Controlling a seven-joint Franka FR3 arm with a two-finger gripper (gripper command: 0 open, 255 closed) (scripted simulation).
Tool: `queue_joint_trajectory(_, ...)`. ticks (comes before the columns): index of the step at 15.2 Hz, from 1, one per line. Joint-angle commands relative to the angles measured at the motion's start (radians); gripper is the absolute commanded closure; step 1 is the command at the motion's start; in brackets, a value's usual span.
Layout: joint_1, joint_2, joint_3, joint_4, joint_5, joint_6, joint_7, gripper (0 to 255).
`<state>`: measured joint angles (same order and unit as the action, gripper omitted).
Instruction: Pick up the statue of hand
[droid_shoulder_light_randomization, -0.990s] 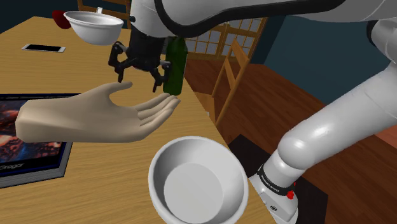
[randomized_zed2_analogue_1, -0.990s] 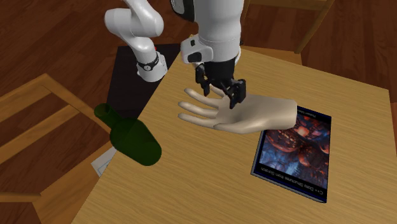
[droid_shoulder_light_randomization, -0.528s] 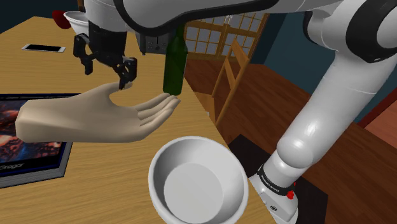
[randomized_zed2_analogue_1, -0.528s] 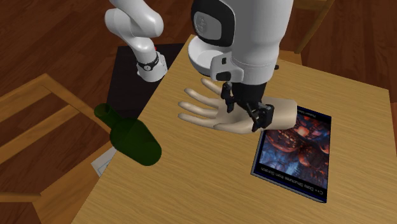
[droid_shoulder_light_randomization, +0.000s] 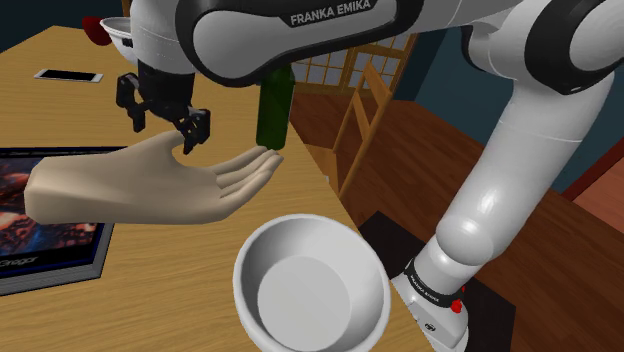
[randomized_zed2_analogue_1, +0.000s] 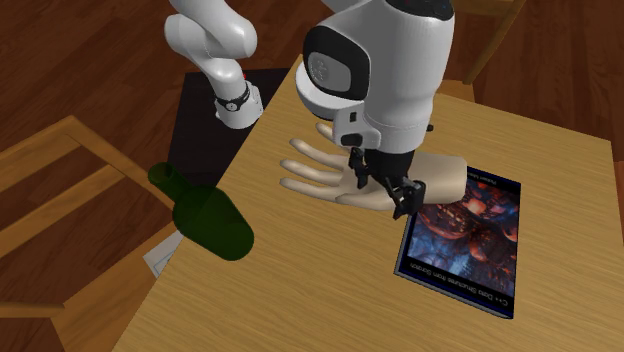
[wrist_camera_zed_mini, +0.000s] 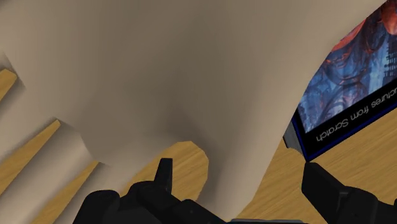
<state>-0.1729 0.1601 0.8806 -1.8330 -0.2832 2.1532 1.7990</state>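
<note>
Two black fingers of the gripper stand wide apart over the hand, which lies by a book.

White arm bent over, gripper pointing down (jaws spread apart).

Wrist view: hand statue runs off frame edges; book clipped, its title cut short — I read only 2 words, "from Scratch". Shoulder view: arm covers bottle top and most of far bowl; phone too small for detail.
</note>
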Motion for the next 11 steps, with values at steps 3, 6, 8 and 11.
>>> queue_joint_trajectory(3,-0.001,-0.002,0.000,-0.009,0.001,0.008,0.001,255)
queue_joint_trajectory(6,-0.001,-0.003,0.001,-0.008,0.002,0.006,0.001,255)
queue_joint_trajectory(8,-0.001,-0.003,0.001,-0.008,0.002,0.006,0.000,255)
queue_joint_trajectory(11,0.000,0.001,0.000,-0.007,-0.002,0.008,0.003,255)
